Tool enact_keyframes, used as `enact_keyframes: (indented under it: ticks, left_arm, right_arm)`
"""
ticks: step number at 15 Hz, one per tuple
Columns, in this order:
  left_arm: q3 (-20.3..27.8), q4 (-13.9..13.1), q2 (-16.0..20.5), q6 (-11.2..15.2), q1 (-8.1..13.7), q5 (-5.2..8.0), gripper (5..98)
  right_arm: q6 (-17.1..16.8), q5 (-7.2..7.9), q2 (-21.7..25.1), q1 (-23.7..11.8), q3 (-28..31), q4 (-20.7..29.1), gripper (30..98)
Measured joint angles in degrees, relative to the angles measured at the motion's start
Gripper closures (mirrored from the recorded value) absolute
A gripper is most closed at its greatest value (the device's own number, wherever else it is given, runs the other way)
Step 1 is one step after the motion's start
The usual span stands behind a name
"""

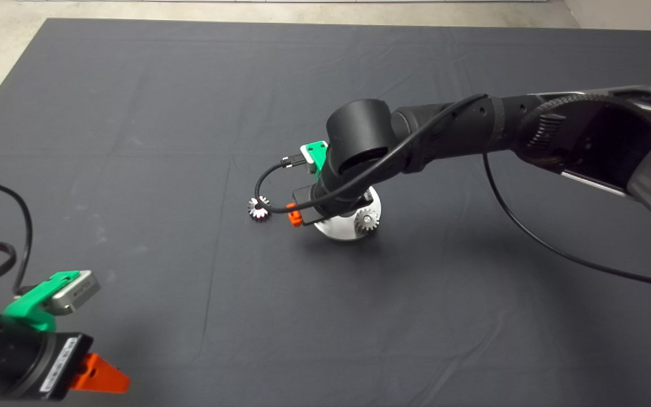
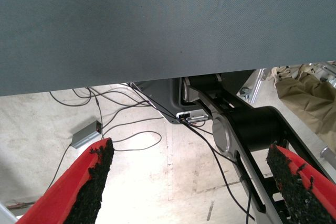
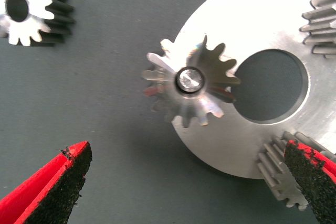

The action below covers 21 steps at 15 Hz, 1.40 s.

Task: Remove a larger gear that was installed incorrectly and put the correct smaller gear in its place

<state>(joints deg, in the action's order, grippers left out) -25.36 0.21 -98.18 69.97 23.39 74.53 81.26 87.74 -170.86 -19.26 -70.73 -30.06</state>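
In the right wrist view a round silver plate [image 3: 262,24] lies on the dark mat. The larger gear [image 3: 191,85] sits on a pin at the plate's rim and overhangs the edge. The smaller gear [image 3: 26,6] lies loose on the mat beside the plate; it also shows in the head view [image 1: 258,208]. My right gripper [image 3: 186,182] hangs open just above the larger gear, one finger on each side, touching nothing. In the head view the arm hides that gear; one red finger [image 1: 294,217] shows. My left gripper [image 1: 102,379] is parked at the lower left, open and empty.
Two more silver gears [image 3: 320,19] [image 3: 281,174] sit on the plate; one shows in the head view [image 1: 366,220]. The plate [image 1: 339,230] has a large centre hole. A black cable [image 1: 529,232] hangs from the right arm. The left wrist view shows floor and cables beyond the mat.
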Motion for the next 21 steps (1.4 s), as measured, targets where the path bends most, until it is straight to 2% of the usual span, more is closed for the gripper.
enact_keyframes:
  ticks: [12,17,21]
  left_arm:
    - [0.04,0.28,-0.40,0.04,-0.01,-0.01,29.2]
    - [0.04,0.43,-1.60,0.30,-0.02,-0.09,29.2]
    - [0.04,1.30,-2.43,1.30,-0.02,-0.12,29.2]
  right_arm:
    - [-6.28,-0.04,0.72,0.07,-3.28,-1.60,31.6]
    - [-6.95,-0.06,0.20,0.24,-3.61,-2.40,31.5]
    - [-7.34,-0.06,-0.11,1.77,-4.33,-2.66,31.5]
